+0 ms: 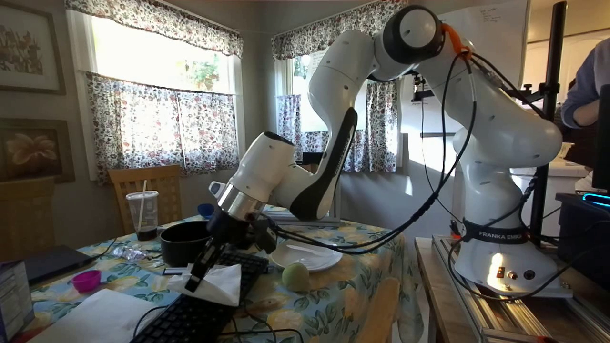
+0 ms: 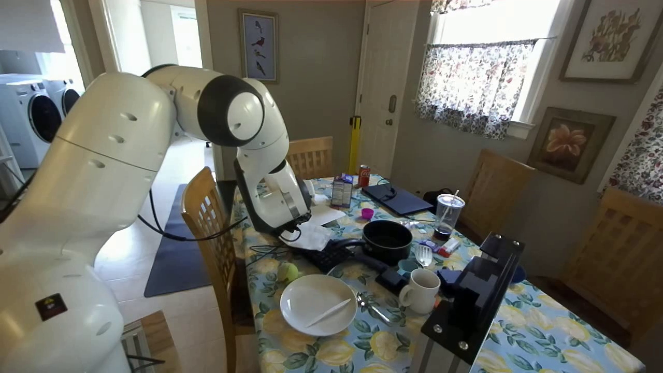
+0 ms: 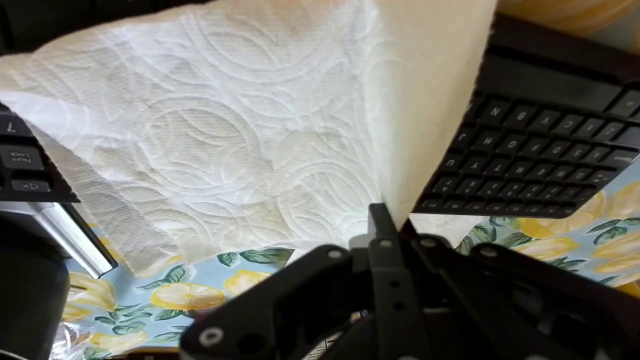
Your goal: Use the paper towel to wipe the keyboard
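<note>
My gripper [image 3: 394, 220] is shut on the white paper towel [image 3: 225, 140], pinching it near one edge. From the fingers the towel spreads across the middle of the black keyboard [image 3: 530, 145], hiding many of its keys. Letter keys show on one side of it and a few number-pad keys on the other. In an exterior view the gripper [image 1: 195, 281] points down at a slant, with the towel [image 1: 221, 286] draped over the keyboard [image 1: 190, 319]. How firmly the towel touches the keys I cannot tell. The arm and pot handle partly hide the keyboard [image 2: 326, 257] in an exterior view.
A black pot [image 2: 387, 241] stands close beside the keyboard, its handle reaching over it. Near the other side are a white plate [image 2: 318, 304] and a green ball [image 1: 296, 277]. A pink cup [image 1: 86, 281], a white mug [image 2: 420, 290] and a plastic cup [image 1: 144, 214] also stand around.
</note>
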You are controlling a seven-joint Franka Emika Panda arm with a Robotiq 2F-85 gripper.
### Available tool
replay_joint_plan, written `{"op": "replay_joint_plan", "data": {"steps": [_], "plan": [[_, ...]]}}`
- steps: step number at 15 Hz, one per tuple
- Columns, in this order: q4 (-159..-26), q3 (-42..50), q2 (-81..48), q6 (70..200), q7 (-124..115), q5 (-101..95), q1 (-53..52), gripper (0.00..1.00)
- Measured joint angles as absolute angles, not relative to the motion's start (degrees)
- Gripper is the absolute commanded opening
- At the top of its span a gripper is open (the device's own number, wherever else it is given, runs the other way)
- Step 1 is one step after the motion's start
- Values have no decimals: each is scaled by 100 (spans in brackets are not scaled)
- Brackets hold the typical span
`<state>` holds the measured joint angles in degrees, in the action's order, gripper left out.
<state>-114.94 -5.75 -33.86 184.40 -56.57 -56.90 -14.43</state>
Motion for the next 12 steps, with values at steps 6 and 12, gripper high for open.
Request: {"op": "replay_joint_plan", "data": {"steps": [6,12], "plan": [[-11484,-595,-3459,18796,-5640,-5690,-1430,0],[-11485,-1026,-3800,19377,-5327,-5338,-1130,0]]}}
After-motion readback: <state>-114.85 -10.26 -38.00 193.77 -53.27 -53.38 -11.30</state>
